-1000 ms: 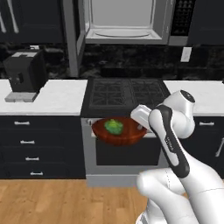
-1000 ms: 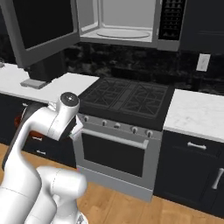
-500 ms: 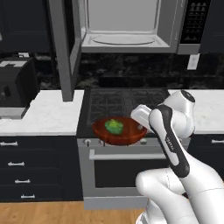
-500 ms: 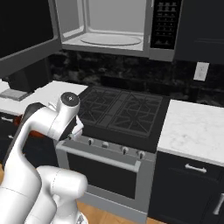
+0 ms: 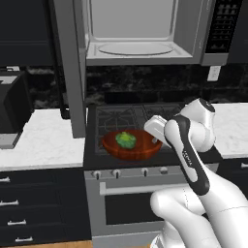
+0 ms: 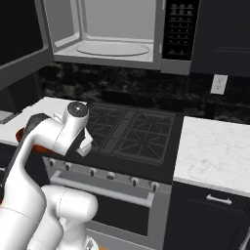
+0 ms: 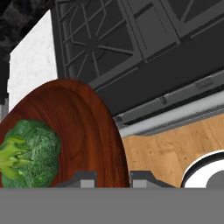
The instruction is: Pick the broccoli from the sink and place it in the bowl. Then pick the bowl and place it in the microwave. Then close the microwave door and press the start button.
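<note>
My gripper [image 5: 156, 139] is shut on the right rim of the reddish-brown wooden bowl [image 5: 131, 148], held level over the stove's front edge. The broccoli [image 5: 126, 140] lies inside the bowl. In the hand view the bowl [image 7: 87, 131] curves up from my gripper [image 7: 113, 177], with the broccoli [image 7: 28, 153] at its left. The microwave [image 5: 131, 19] hangs open above the stove, its turntable bare. The microwave door [image 5: 70, 68] swings out on the left, and the black button panel [image 5: 223, 24] is on the right. The sink is out of view.
A black gas cooktop [image 5: 121, 118] with an oven below sits under the bowl. White marble counters [image 5: 43, 140] [image 6: 215, 151] flank it. A dark coffee machine [image 5: 12, 114] stands at the left. The open door [image 6: 19, 44] juts out over the left counter.
The whole picture has shifted: the base has driven closer, so stove and microwave loom larger. The bowl with the broccoli stays in my shut gripper, and the arm's pose looks the same.
</note>
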